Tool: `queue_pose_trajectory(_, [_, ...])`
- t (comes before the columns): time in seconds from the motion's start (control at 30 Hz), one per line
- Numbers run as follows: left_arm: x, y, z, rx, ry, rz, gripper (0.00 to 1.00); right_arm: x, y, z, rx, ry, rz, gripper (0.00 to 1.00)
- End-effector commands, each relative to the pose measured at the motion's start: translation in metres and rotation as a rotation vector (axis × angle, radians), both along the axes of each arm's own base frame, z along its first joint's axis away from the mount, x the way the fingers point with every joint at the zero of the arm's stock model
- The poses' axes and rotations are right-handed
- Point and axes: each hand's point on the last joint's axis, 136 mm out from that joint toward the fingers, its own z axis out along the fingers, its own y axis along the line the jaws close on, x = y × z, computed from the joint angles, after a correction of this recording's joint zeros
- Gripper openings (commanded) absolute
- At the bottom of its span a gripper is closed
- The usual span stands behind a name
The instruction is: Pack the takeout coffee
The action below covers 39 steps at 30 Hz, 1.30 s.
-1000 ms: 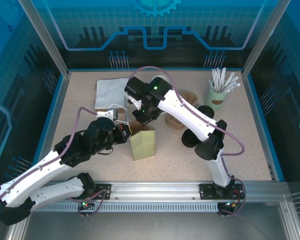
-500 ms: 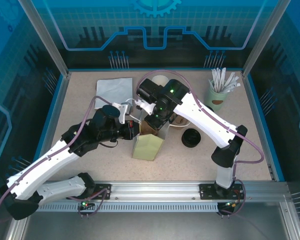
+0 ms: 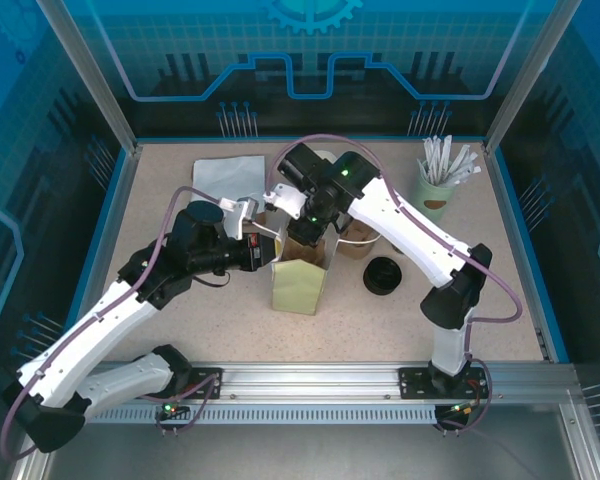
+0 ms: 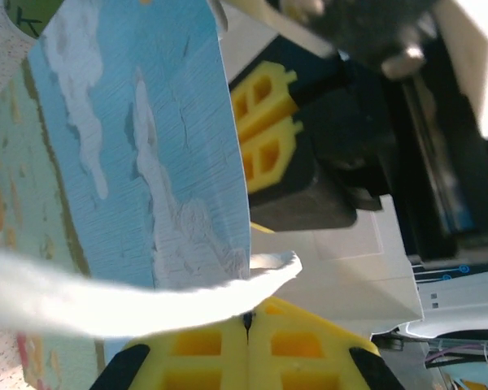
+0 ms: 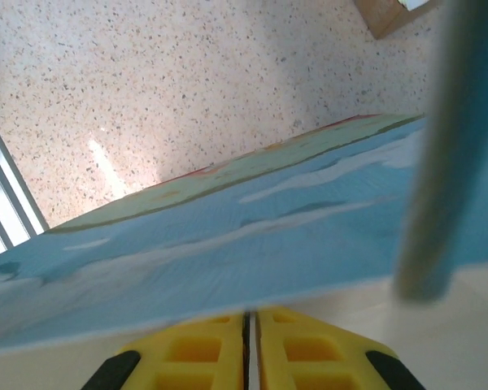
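Bag-opening step. Left hand [image 4: 246,318] clamped on the rim of the bag [image 3: 298,285]; right hand [image 5: 250,318] in the bag's mouth. Judged next: free one hand and fetch the cup [image 3: 383,275].

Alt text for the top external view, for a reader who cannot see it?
A pale green paper bag stands open in the middle of the table, with the left gripper closed on its left rim and the right gripper in its mouth. A round black lid lies to the bag's right, and a cup of wrapped straws stands far right.

Paper bag [image 3: 299,288] upright again, mouth wider.
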Motion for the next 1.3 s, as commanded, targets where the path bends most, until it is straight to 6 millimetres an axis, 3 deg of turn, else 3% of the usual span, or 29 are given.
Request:
queue_pose_trajectory(0.0, [-0.002, -0.006, 0.012, -0.053, -0.047, -0.055, 0.00, 0.005, 0.012, -0.004, 0.066, -0.007, 0.089, 0.13])
queue_pose_trajectory(0.23, [0.006, 0.004, 0.003, -0.050, -0.024, -0.006, 0.00, 0.008, -0.002, -0.022, 0.098, 0.004, 0.074, 0.12])
queue_pose_trajectory(0.53, [0.014, 0.019, -0.010, -0.028, 0.014, 0.060, 0.00, -0.003, -0.021, -0.026, 0.090, -0.009, 0.060, 0.13])
queue_pose_trajectory(0.83, [0.016, 0.015, -0.007, -0.026, -0.011, 0.031, 0.00, -0.008, -0.040, -0.051, -0.064, 0.024, 0.067, 0.13])
queue_pose_trajectory(1.27, [0.018, 0.005, -0.005, -0.028, -0.029, -0.033, 0.00, -0.006, -0.042, -0.071, -0.265, 0.061, 0.144, 0.12])
